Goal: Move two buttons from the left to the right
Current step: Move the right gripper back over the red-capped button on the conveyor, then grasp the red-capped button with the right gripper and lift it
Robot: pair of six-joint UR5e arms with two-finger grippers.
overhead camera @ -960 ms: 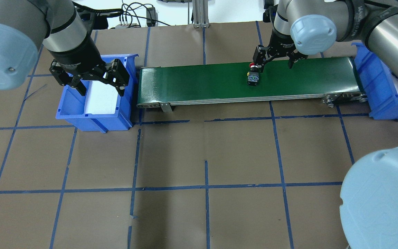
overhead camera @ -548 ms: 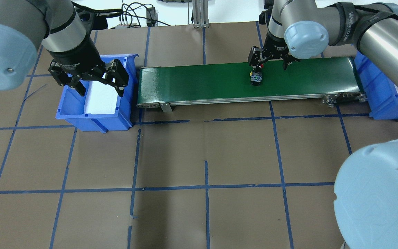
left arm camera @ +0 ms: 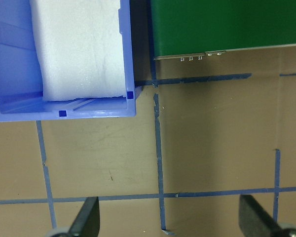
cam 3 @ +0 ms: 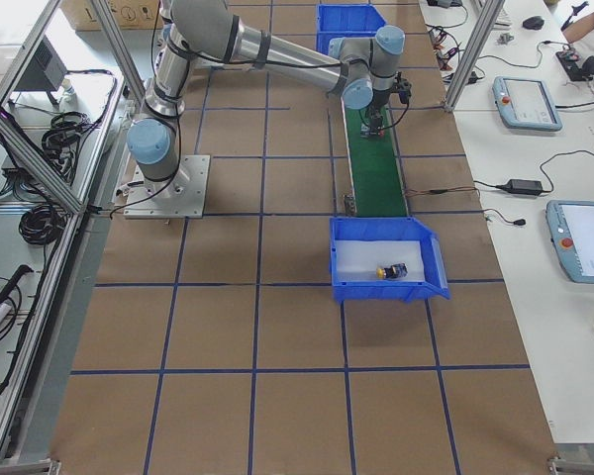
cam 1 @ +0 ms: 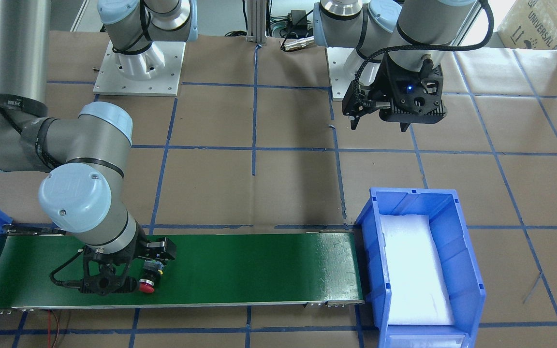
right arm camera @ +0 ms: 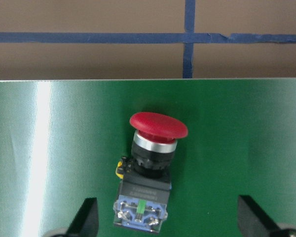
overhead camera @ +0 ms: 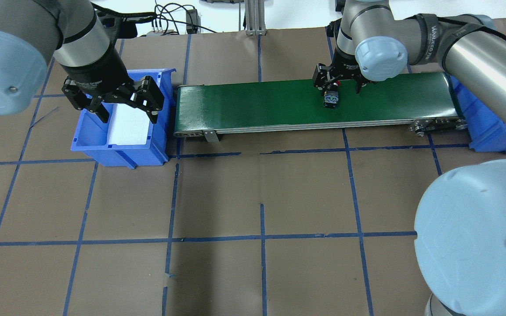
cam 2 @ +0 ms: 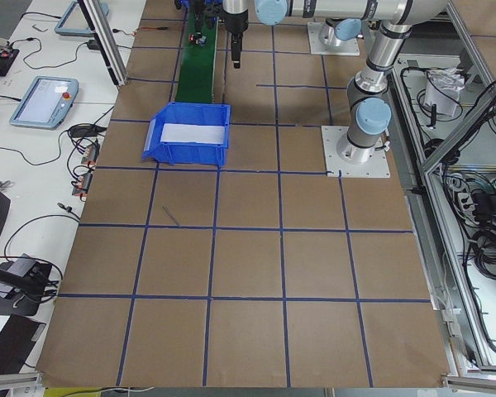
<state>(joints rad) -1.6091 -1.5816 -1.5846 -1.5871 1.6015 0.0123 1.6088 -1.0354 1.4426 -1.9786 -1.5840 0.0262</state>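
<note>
- front-facing view: a cardboard box (cam 1: pixel 535 19), far out to the side of the left pincer (cam 1: pixel 380 124), reads "universal r" before the frame edge cuts it off. that pincer hangs spread, and a foam-lined blue bin (cam 1: pixel 467 270) lies nearer the camera.
- overhead view: there is lettering on the right arm's strap (overhead camera: pixel 431 33). since half a second ago the right pincer (overhead camera: pixel 339 85) has slid along the green belt (overhead camera: pixel 257 105) toward the left pincer. the red button (overhead camera: pixel 332 100) has ridden slightly the other way and now sits further inside its span. the left pincer has not moved.
- exterior left: both pincers are too small to judge.
- exterior right: the yellow button (cam 3: pixel 391 270) lies in a second bin (cam 3: pixel 366 289), well away from the right pincer.
- left wrist: the fingers (left arm camera: pixel 89 219) are wide apart over brown paper.
- right wrist: the fingers (right arm camera: pixel 89 217) are spread either side of the red button, not touching it. its cap points away from the pincer.
</note>
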